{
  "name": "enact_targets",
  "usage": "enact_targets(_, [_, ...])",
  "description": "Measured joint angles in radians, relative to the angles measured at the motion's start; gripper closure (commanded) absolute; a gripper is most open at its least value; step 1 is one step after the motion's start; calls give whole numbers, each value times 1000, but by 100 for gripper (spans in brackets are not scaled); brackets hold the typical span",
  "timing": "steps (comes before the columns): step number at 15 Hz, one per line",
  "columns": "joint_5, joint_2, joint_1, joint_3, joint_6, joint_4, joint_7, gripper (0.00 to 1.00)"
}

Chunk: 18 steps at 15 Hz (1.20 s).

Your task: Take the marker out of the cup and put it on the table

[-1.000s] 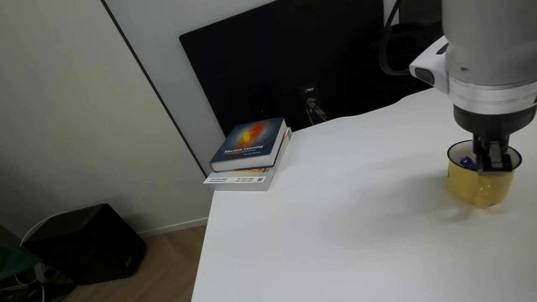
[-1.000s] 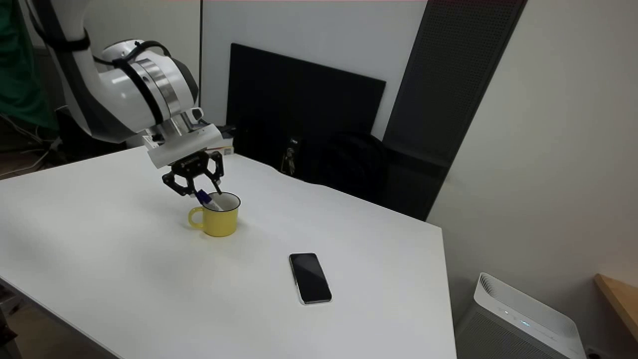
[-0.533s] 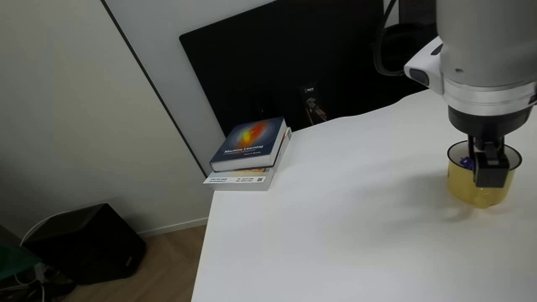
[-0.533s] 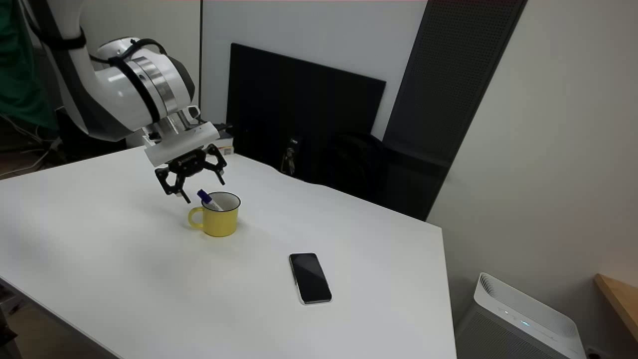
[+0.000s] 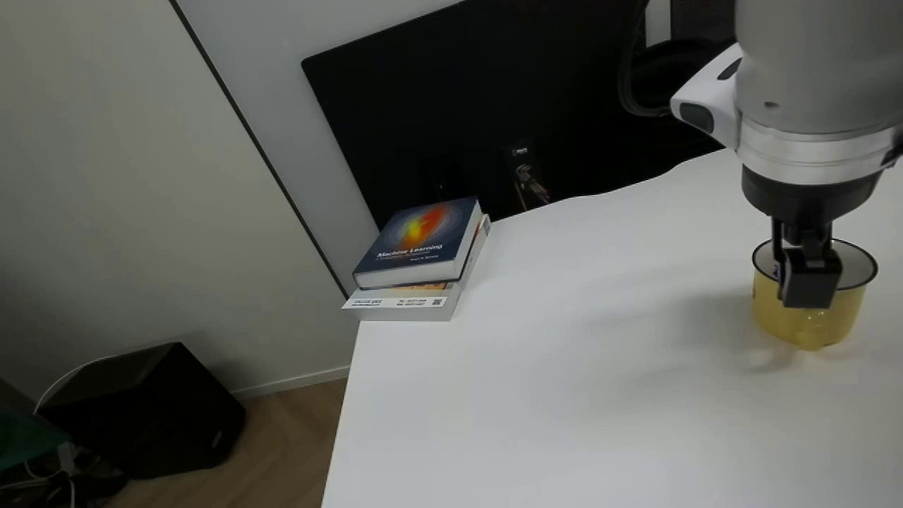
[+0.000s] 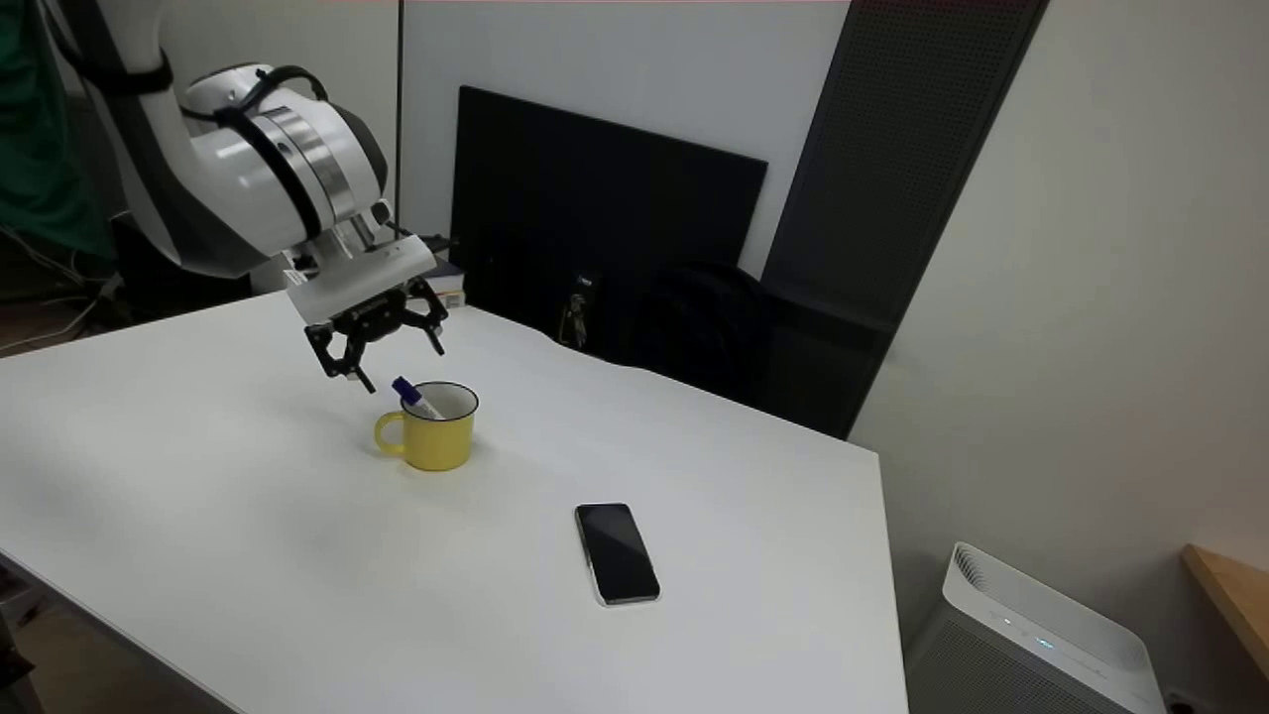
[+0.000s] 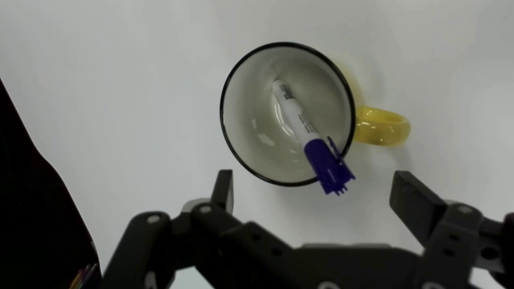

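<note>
Raised since a second ago, with fingers [image 6: 434, 338] spread wider and drawn clear of the marker [image 6: 406, 391]; shifted sideways too, hiding more of the purple cap [image 5: 777, 270] in an exterior view.

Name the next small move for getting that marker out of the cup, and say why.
Probably ease the open fingers down a little to straddle the marker: in the wrist view its purple cap sticks out of the cup, between the fingers, with a gap on each side.

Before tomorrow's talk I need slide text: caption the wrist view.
Purple-capped marker leaning in a black-rimmed yellow mug, open gripper nearby.
</note>
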Motion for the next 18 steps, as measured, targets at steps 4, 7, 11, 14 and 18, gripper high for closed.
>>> enact_targets(4, [-6,0,0,-3,4,-1,0,55])
enact_targets(7, [-6,0,0,-4,4,-4,0,75])
enact_targets(11, [-6,2,0,-4,5,-9,0,99])
enact_targets(14, [-7,2,1,-4,6,-11,0,98])
enact_targets(18, [-7,2,1,-4,6,-11,0,66])
